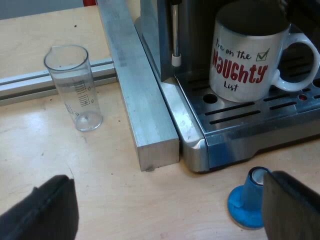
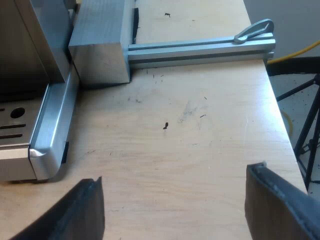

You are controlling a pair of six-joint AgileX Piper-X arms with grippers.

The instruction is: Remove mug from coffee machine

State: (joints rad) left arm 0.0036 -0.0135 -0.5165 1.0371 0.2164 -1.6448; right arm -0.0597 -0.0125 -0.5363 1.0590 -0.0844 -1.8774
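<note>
On the espresso machine's drip tray, a white mug stands upright where coffee would pour, its handle clear, while the left gripper and right gripper hover wide open, empty, above the surface.

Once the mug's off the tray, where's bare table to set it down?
Widest bare tabletop lies ahead of the open right gripper, bordered by the drip tray, a metal block and an aluminium rail. A smaller patch sits between the measuring glass and a metal bar. Crowded: the tray's front, where the blue tamper stands.
</note>
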